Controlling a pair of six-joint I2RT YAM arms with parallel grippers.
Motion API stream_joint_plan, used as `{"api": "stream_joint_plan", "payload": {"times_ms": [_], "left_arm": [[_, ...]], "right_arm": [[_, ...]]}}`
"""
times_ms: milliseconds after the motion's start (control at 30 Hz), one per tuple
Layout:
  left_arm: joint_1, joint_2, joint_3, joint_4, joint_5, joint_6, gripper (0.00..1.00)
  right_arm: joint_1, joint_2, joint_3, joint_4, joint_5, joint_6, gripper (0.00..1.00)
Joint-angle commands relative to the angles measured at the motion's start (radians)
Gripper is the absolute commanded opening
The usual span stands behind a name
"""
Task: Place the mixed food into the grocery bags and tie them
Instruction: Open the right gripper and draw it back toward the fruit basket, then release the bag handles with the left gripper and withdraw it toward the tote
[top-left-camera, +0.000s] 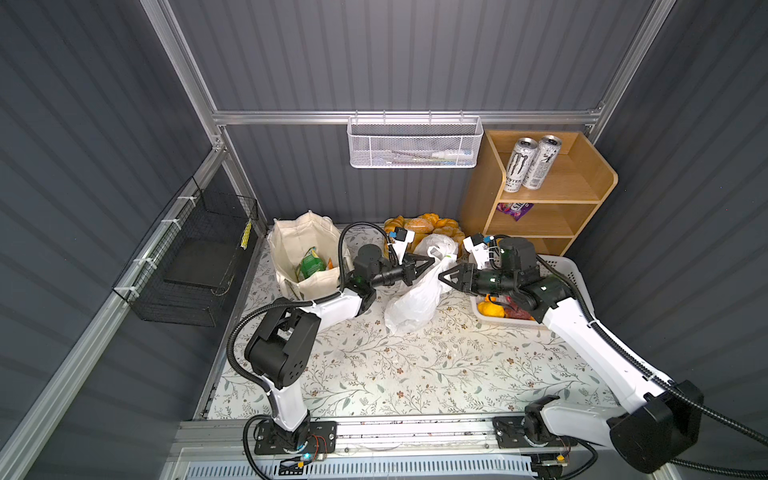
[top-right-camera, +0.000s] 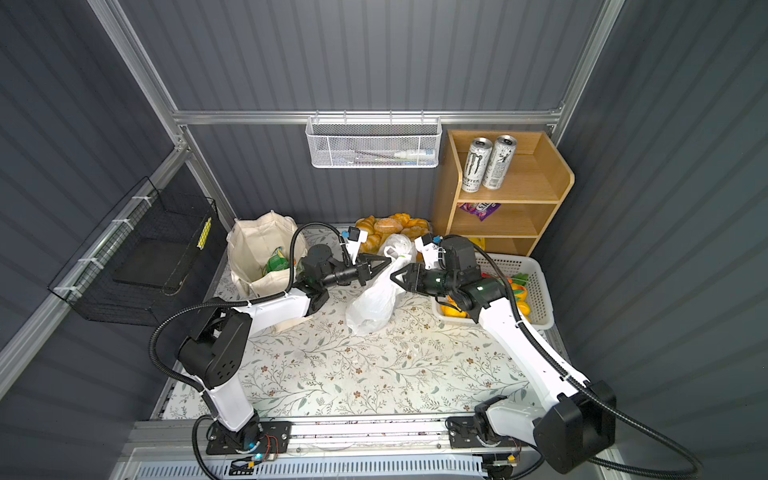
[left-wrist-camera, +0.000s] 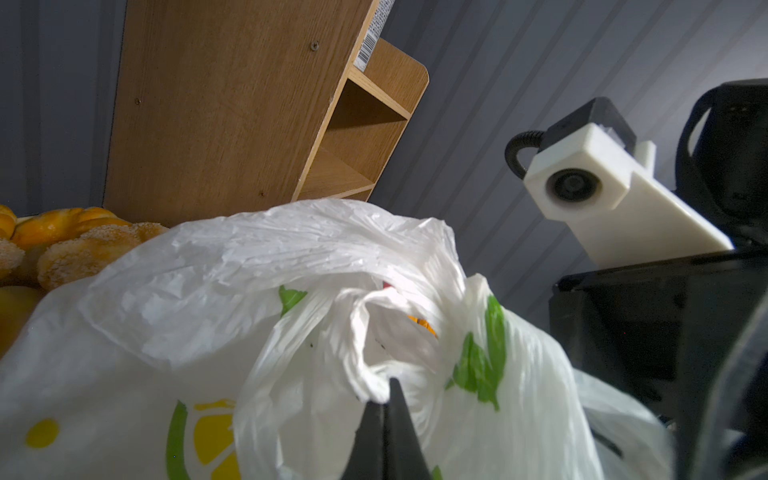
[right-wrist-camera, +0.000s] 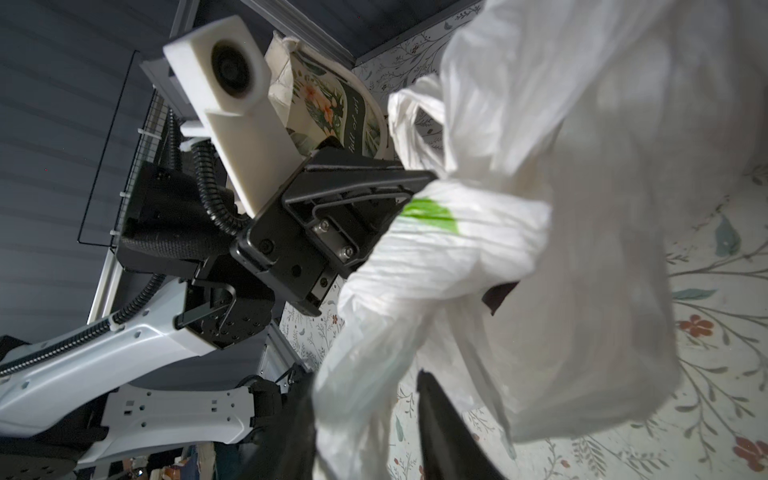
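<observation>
At far left the canvas tote (top-left-camera: 291, 241) stands open with a green packet (top-left-camera: 309, 262) inside. Next, the left tool (top-left-camera: 431, 260) is clamped tight on one handle of the white plastic bag (top-left-camera: 415, 299). The bag slumps on the table (top-left-camera: 415, 374), its long axis running from the near side up to the bunched mouth between both tools. The right tool (top-left-camera: 442, 277) faces it from the other side, jaws partly apart astride a twist of plastic (whether they pinch it, I cannot tell). Just behind the bag crowd bread rolls (top-left-camera: 419, 224). Rightmost sits the white basket (top-left-camera: 569, 270) of toy produce (top-left-camera: 490, 309).
</observation>
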Motion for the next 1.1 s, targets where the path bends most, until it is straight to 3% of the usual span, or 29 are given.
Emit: {"api": "stream_joint_plan", "payload": {"times_ms": [0, 33, 167, 367, 533, 800, 900, 1067], "left_arm": [[0.010, -0.033, 0.015, 0.023, -0.007, -0.006, 0.00], [0.020, -0.034, 0.011, 0.042, -0.013, -0.033, 0.00], [0.092, -0.037, -0.009, 0.169, -0.025, -0.195, 0.00], [0.173, -0.060, -0.023, 0.237, -0.048, -0.296, 0.00], [0.234, -0.095, -0.074, 0.197, -0.086, -0.275, 0.00], [0.311, -0.156, -0.153, 0.154, -0.140, -0.261, 0.00], [0.332, -0.166, -0.165, 0.158, -0.157, -0.270, 0.00], [0.332, -0.123, -0.132, 0.195, -0.132, -0.322, 0.00]], "right_arm": [[-0.017, 0.010, 0.032, -0.010, 0.018, -0.032, 0.06], [-0.029, 0.010, 0.032, -0.013, 0.016, -0.036, 0.00], [-0.125, -0.011, 0.005, -0.027, -0.020, -0.055, 0.00], [-0.275, -0.008, -0.082, -0.061, -0.044, -0.119, 0.00], [-0.350, -0.029, -0.179, -0.072, 0.023, -0.165, 0.00], [-0.517, -0.063, -0.320, -0.007, 0.078, -0.130, 0.00], [-0.572, -0.056, -0.351, 0.046, 0.044, -0.085, 0.00], [-0.553, -0.020, -0.333, 0.097, -0.034, -0.043, 0.00]]}}
